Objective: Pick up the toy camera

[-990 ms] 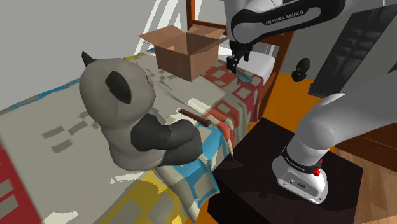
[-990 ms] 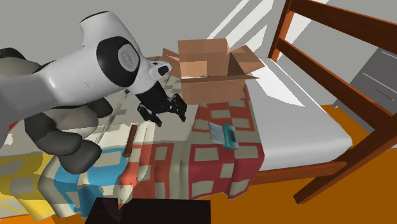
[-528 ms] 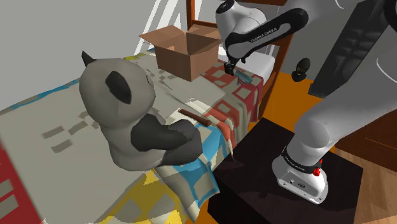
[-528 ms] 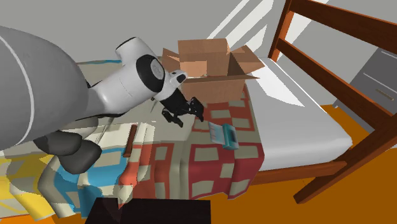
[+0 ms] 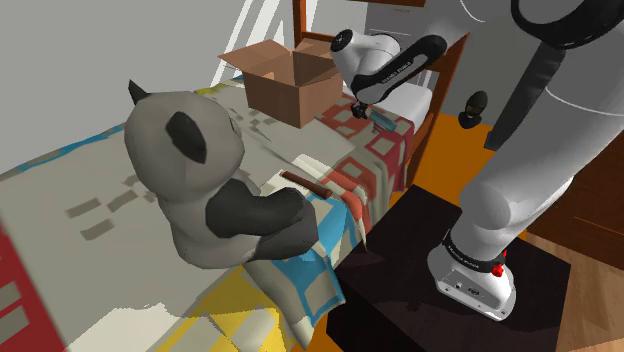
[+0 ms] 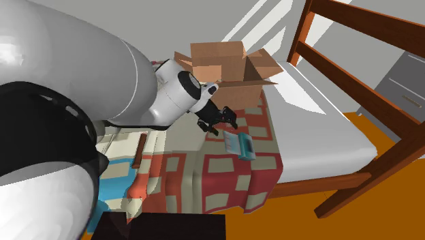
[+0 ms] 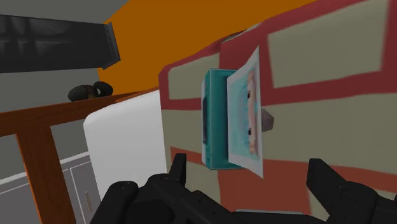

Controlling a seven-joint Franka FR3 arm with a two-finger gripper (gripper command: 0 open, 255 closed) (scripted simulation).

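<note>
Toy camera [image 7: 230, 121]: teal box, pale front, standing on checked quilt [image 7: 331, 63]; hand [image 7: 249, 167] spread, not touching.

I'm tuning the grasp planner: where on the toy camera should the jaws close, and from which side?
Probably across its short width, on the two long teal sides, coming down from above. The camera stands up on the quilt as a block, narrow teal edge up, so those sides are its opposed surfaces. The gripper is open.
</note>
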